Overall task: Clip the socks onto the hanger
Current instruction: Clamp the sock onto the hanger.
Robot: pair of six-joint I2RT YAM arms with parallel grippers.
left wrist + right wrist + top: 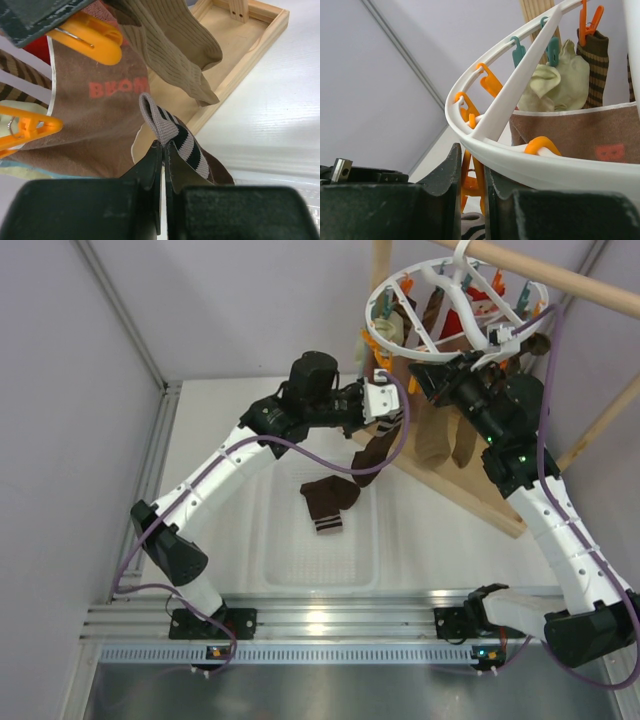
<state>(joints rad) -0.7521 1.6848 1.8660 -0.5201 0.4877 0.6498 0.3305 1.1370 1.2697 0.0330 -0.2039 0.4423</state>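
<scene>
In the middle of the counter, toward its near edge, a clear tray (262, 540) is holding one brown sock (330, 505), which is lying flat and alone in it with its striped cuff toward the near edge. Two brown socks are being counted in all. The second sock (172, 132) is being held up out of the tray, toward the far right corner. The left fingers (163, 150) are pressed together on its folded striped cuff, and the rest of the sock is hanging below them.

Over the far right corner the hanger (555, 172) is being carried on a wooden stand (240, 45), with a tan sock (175, 50) already hanging there. Two teal pegs (517, 47) and several orange ones are being shown on the ring in the right wrist view. The right fingers (472, 160) are narrowed to a slim gap just under the ring's rim, and an orange peg (472, 187) is being pinched between them. The held sock is being kept just beside the ring's near-left rim, close to the right fingers. The sock in the tray is lying well apart from both pairs of fingers.
</scene>
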